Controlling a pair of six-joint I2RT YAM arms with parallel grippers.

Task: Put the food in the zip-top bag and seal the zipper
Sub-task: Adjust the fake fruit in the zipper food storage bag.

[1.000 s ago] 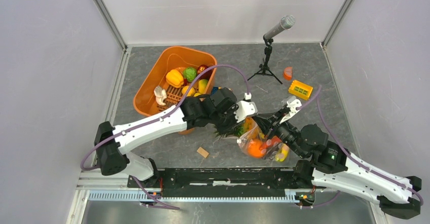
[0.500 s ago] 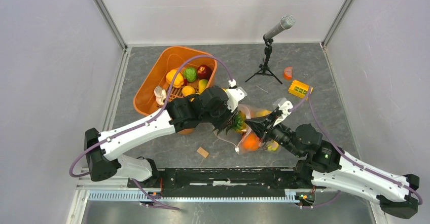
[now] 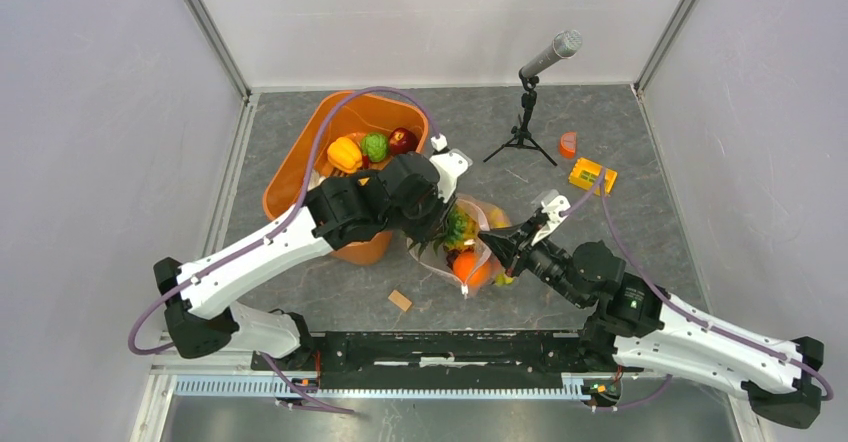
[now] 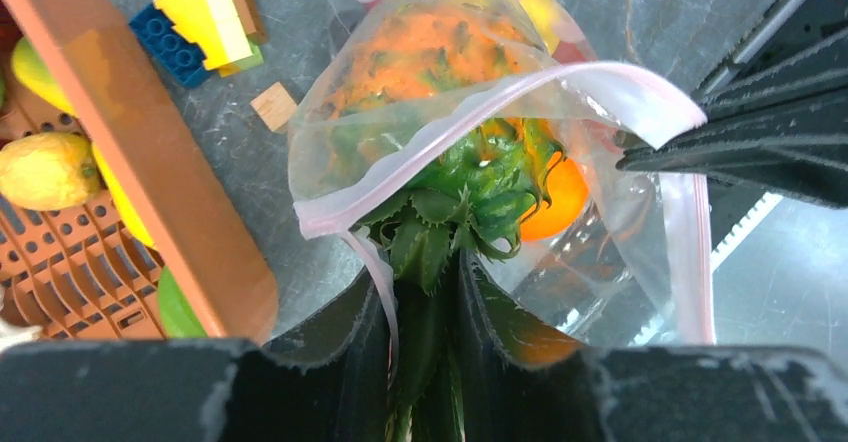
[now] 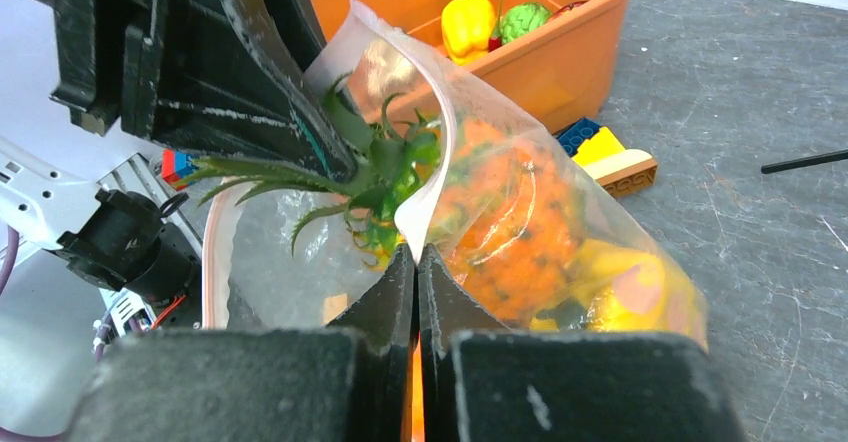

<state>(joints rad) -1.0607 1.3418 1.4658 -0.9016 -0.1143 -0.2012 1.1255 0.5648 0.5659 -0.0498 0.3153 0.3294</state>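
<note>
The clear zip-top bag [image 3: 480, 237] lies mid-table with its mouth open; it also shows in the left wrist view [image 4: 640, 192] and the right wrist view [image 5: 270, 252]. A toy pineapple [image 4: 440, 52] sits body-first inside it, beside an orange fruit [image 4: 555, 202] and yellow food [image 5: 620, 287]. My left gripper [image 4: 428, 292] is shut on the pineapple's green leaves [image 4: 470, 197] at the mouth. My right gripper [image 5: 415, 262] is shut on the bag's pink-edged zipper rim [image 5: 440, 132], holding it up. More toy food [image 3: 372, 147] lies in the orange tub [image 3: 300, 162].
A microphone on a tripod [image 3: 528, 102] stands at the back right. A yellow block [image 3: 592, 175] and an orange piece [image 3: 567, 144] lie near it. A small wooden block [image 3: 399, 300] lies in front. Coloured building blocks [image 4: 195, 22] lie by the tub.
Both arms and the bag have shifted left and away from the base, toward the tub. The pineapple has been drawn upward.
</note>
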